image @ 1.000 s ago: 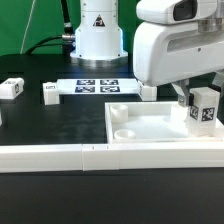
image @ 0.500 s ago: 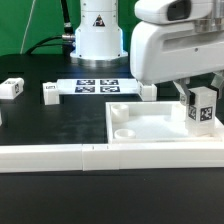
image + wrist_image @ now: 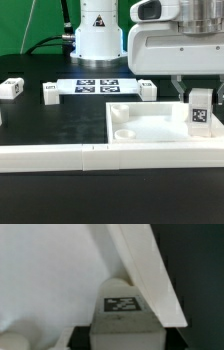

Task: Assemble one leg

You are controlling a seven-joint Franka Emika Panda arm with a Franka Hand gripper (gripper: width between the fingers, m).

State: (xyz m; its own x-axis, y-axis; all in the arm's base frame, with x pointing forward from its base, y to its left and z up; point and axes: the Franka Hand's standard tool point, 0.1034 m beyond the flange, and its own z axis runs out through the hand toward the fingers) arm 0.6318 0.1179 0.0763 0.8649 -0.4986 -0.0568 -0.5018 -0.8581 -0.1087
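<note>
- White plastic, oblong and upright, the leg shows a black-and-white square tag and stands on the tray-like piece at the exterior view's right.
- Whether the tool above it is clenched or released, I cannot tell.
- Smooth white blocks and the marker board lie on the black table.

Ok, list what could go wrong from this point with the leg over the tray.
1. The leg stands upright at the tray piece edge on the exterior view's right; it may catch the rim rather than seat.
2. The pincer blocks its own view of any hole.
3. Two loose blocks lie apart and could be knocked later.
</note>
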